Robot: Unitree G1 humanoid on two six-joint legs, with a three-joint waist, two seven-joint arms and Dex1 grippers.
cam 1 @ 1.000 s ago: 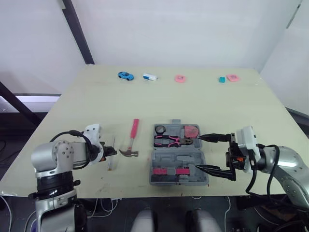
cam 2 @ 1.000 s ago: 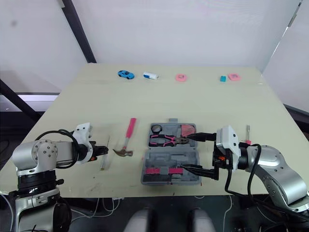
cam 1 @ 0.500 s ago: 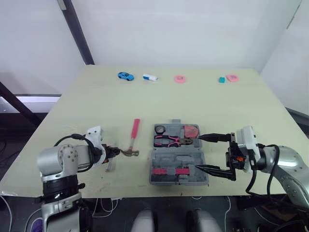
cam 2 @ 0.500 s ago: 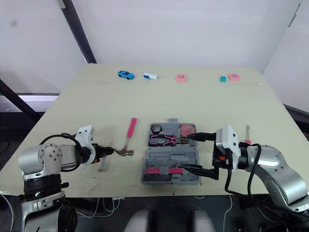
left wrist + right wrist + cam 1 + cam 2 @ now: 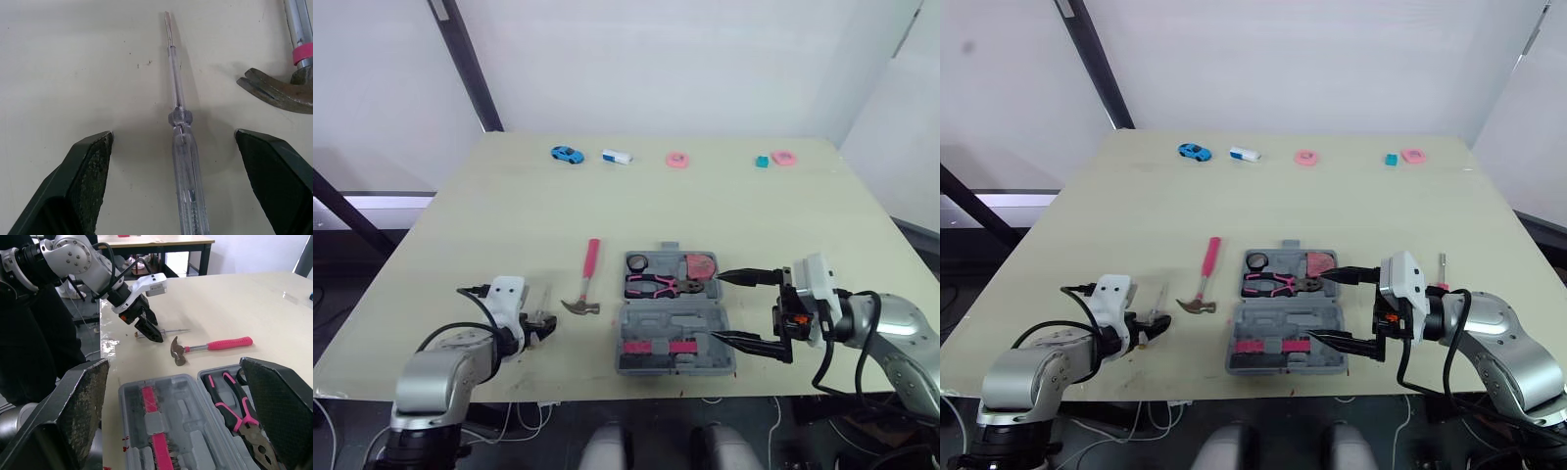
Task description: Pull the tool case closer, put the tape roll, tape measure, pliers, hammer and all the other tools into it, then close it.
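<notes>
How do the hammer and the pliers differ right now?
The hammer lies on the table, left of the tool case; the pliers sit inside the case's far half. The hammer has one straight pink handle and a metal head; the pliers have two black-and-pink handles. Both lie flat, ungripped.

On the bench [image 5: 509, 215], the tool case [image 5: 677, 318] sits by the near edge with the pliers [image 5: 656, 286] in its far half; the hammer [image 5: 586, 277] lies just left of it, the screwdriver [image 5: 181, 118] farther left
</notes>
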